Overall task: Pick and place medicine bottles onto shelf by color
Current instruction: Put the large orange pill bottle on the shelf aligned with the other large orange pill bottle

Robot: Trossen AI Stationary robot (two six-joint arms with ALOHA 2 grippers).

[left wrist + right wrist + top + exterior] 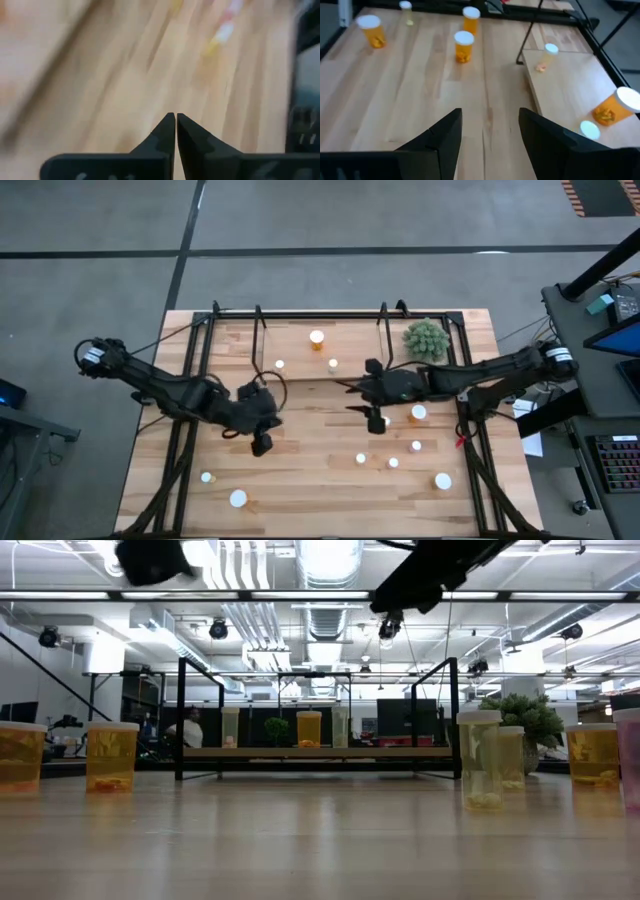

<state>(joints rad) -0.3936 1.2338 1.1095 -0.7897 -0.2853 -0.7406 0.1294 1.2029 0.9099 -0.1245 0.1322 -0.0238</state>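
Note:
Three medicine bottles with white caps stand on the shelf [350, 345]: a larger orange one [316, 338] and two small ones [279, 364] [333, 364]. Several more stand on the tabletop, at the right [418, 412] [442, 480] and at the near left [238, 498] [207, 477]. My left gripper [262, 446] is shut and empty above bare wood left of the middle [176, 120]. My right gripper [350, 397] is open and empty [490, 125], just in front of the shelf's near edge, with a small bottle [385, 420] beside it. The shelf also shows in the low view [320, 752].
A green spiky ball plant [427, 338] stands at the shelf's far right corner. The shelf's thin black uprights [258, 340] [383, 335] rise around the board. Bare wood lies at the table's near middle [320, 480]. A person shows far behind the table [190, 728].

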